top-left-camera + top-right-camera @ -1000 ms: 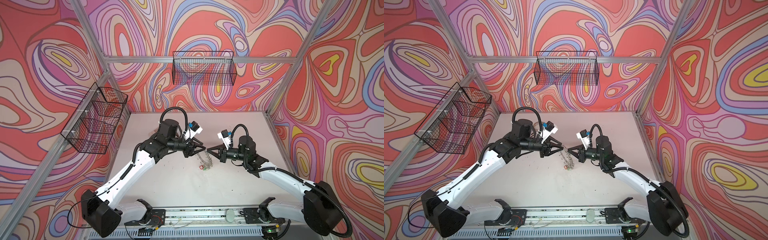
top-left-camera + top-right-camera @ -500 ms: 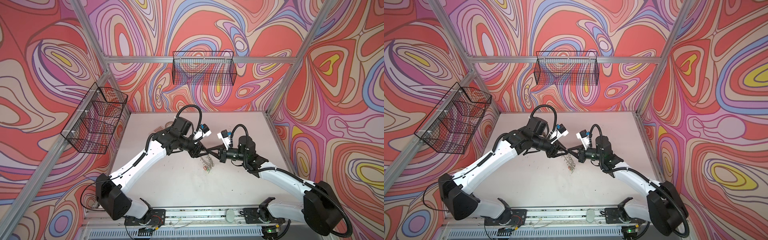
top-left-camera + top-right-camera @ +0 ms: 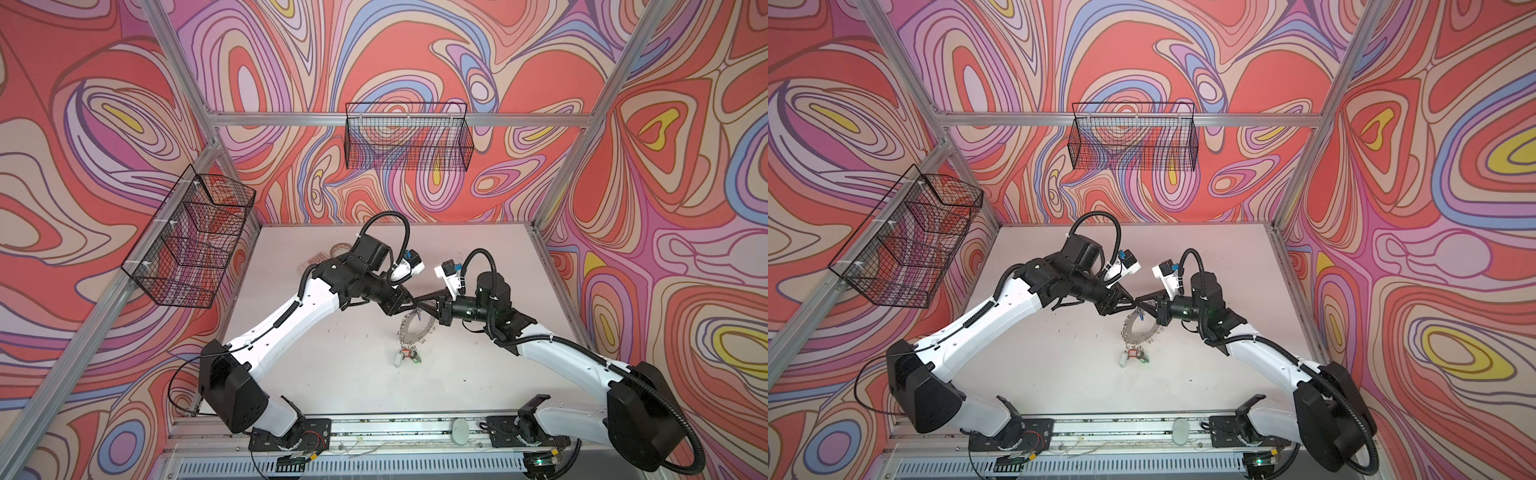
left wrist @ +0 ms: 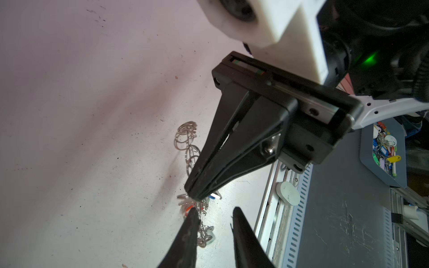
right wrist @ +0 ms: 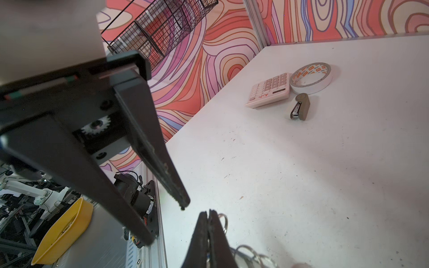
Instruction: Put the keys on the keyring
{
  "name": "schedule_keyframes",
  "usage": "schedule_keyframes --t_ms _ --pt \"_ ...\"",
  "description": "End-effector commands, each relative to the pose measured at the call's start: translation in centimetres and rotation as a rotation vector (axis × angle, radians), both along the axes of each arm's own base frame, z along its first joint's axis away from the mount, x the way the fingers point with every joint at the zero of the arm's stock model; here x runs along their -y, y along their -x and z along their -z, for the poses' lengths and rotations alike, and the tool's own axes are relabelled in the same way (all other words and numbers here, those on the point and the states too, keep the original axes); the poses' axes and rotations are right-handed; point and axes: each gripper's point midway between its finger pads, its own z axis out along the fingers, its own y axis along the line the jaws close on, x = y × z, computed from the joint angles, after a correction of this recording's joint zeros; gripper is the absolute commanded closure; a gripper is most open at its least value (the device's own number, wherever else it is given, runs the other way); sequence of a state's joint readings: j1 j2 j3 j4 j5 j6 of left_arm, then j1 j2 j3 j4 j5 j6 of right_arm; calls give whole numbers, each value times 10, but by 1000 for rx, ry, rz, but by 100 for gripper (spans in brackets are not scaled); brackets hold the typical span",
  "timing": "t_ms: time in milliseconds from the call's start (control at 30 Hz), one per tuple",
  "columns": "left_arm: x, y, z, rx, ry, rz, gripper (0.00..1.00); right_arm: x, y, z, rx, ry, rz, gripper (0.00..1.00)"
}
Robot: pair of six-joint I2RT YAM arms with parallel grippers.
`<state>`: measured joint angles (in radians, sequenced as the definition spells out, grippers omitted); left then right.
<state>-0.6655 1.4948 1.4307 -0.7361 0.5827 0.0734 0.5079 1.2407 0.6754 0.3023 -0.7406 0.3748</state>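
The keyring point(image 3: 415, 328), a flat grey metal disc with a wide round hole and a fringe of thin wire loops, hangs tilted over the table point(image 3: 332, 374), a matte white surface peppered with scuffs. The right gripper point(image 3: 419, 300) pinches the keyring's upper rim, its tapered black fingers pressed flat together. The keys point(image 3: 405, 356) dangle in a bunch from the lowest loops, silver metal with pale mint, red-orange and green plastic tags; whether they touch the surface I cannot tell. The left gripper point(image 4: 214, 209) points at the same spot from the other side, its wedge-shaped jaws spread with nothing between them. Far back lie a pale calculator point(image 5: 269, 90), a white tape roll point(image 5: 312, 77) and a tan stapler point(image 5: 300, 106). A second earlier the left arm's shoulder sat farther left and the ring showed narrower, nearly edge-on; the right arm has kept its place.
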Motion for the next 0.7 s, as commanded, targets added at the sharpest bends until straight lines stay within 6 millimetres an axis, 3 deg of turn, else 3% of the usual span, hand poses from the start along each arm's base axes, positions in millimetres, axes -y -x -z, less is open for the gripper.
schedule_keyframes --t_ms 0,200,367,500,667 --pt "-2 2 -6 11 32 6 68 -5 -2 -18 65 -27 -16 100" --pt "-20 -5 -11 45 119 4 66 -6 0 -19 69 -24 -29 100" --pt "-37 7 2 287 112 165 53 -7 1 -19 71 -25 -41 100" --pt "-40 14 12 452 95 285 46 -10 4 -18 68 -24 -56 100" --pt "-38 7 17 481 94 366 46 -12 7 -19 69 -18 -74 100"
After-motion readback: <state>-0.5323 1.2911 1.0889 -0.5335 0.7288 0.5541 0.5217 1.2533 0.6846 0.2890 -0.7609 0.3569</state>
